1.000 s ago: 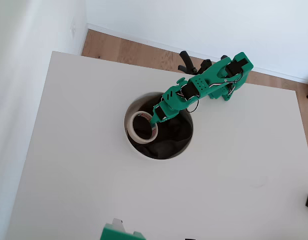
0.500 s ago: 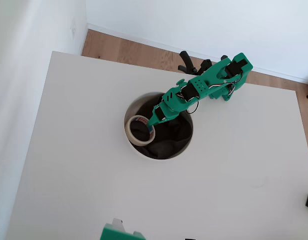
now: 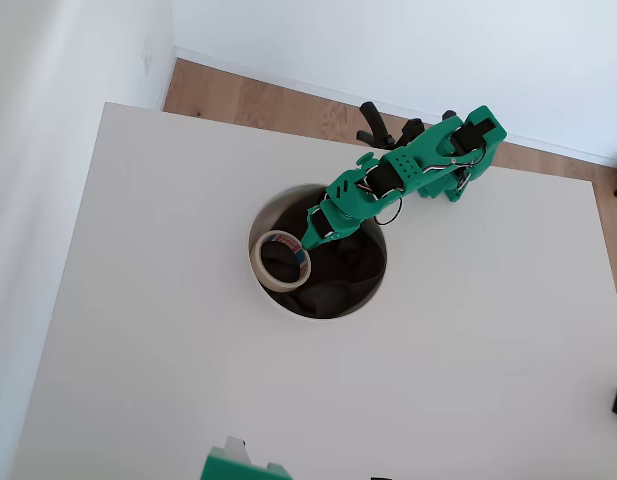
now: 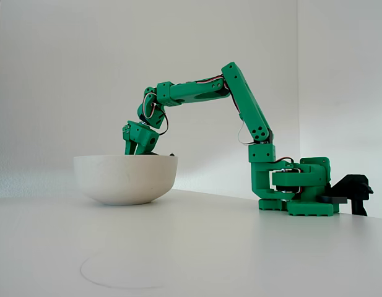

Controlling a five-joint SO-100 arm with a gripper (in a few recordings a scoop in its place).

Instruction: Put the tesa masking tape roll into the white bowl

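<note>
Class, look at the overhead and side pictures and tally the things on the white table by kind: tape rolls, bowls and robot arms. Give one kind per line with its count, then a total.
Tesa masking tape roll: 1, inside the bowl
White bowl, lined with a dark cloth: 1
Green robot arm, with its gripper over the bowl: 1
Total: 3

Cream tape roll (image 3: 279,262) (red-blue core) lying inside white bowl (image 3: 260,285), on dark cloth lining
</note>
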